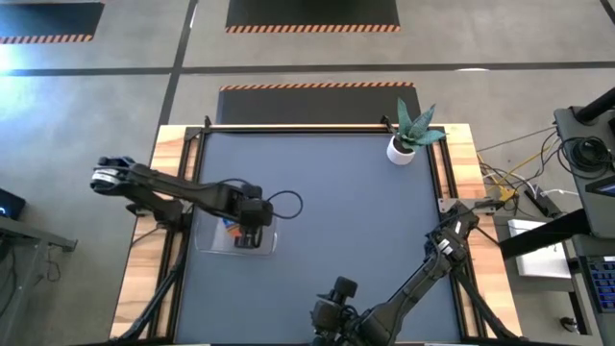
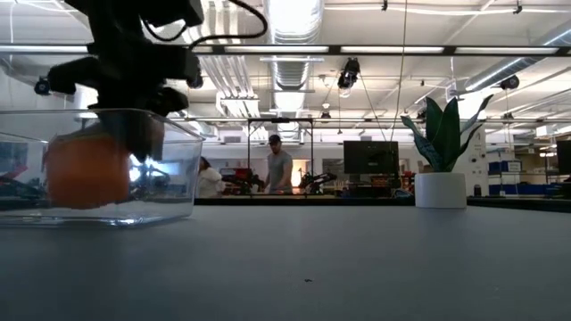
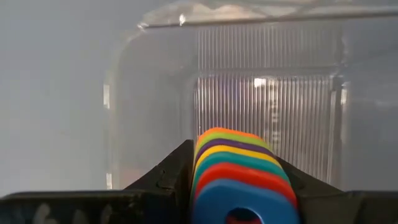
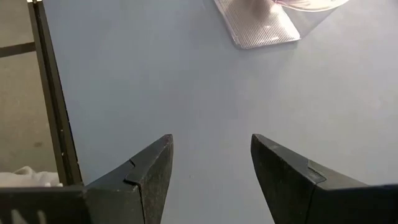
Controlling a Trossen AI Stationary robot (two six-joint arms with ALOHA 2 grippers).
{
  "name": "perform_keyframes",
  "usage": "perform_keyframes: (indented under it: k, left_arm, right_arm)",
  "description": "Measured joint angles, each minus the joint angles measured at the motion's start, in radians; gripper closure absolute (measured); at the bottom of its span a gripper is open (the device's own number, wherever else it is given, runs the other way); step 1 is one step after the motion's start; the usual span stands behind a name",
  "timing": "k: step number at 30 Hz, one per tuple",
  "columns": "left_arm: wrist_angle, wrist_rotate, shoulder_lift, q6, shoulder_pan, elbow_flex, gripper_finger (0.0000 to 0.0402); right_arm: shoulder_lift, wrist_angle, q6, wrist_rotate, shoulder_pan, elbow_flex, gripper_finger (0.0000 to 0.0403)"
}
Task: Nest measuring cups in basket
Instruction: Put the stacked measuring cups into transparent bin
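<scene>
Item: stack of measuring cups [image 3: 239, 177], nested, handles fanned in orange, green, purple, yellow, cyan, red and blue.

Location: we place the stack inside the clear basket [image 1: 213, 243], at the left side of the table [image 1: 346, 221]. The low view shows the orange outer cup [image 2: 87, 169] down between the basket's walls; whether it rests on the floor of the basket or hangs just above it we cannot tell.

Holder: the left gripper [image 1: 249, 229] sits directly over the basket, its two fingers pressed against either side of the handle stack in the left wrist view, clenched on the cups. The handles' long axis runs straight out from the fingers, toward the basket's far ribbed wall.

Deciding relation, in our judgement: cups already within the basket's rim, so a release or a small drop is what remains.

Other arm: the right gripper [image 4: 211, 168] waits at the table's near edge, well apart, fingers spread and empty.

Hidden: the cup bowls are partly covered by the gripper from above; we count handles only. A potted plant [image 1: 407, 137] stands at the far right corner.
</scene>
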Motion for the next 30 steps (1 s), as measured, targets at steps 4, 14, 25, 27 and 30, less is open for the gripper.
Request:
perform_keyframes:
  k: [4,14,25,27,30]
  left_arm:
    - [0.001,0.000,0.049,-0.013,-0.001,0.000,0.0297]
    - [0.079,-0.034,0.060,-0.093,-0.006,-0.056,0.0309]
    - [0.142,-0.034,0.058,-0.161,-0.008,-0.148,0.0283]
    - [0.152,-0.054,0.058,-0.161,-0.012,-0.148,0.0283]
    - [0.151,-0.078,0.058,-0.162,-0.022,-0.144,0.0291]
  right_arm:
    - [0.000,0.000,0.001,0.000,0.000,0.000,0.0197]
    - [-0.001,0.001,0.044,-0.054,0.000,0.000,0.0197]
    - [-0.001,0.001,0.035,-0.054,-0.011,0.000,0.0197]
    - [-0.001,0.001,0.028,-0.054,-0.015,0.000,0.0197]
    - [-0.001,0.001,0.025,-0.053,-0.020,0.000,0.0197]
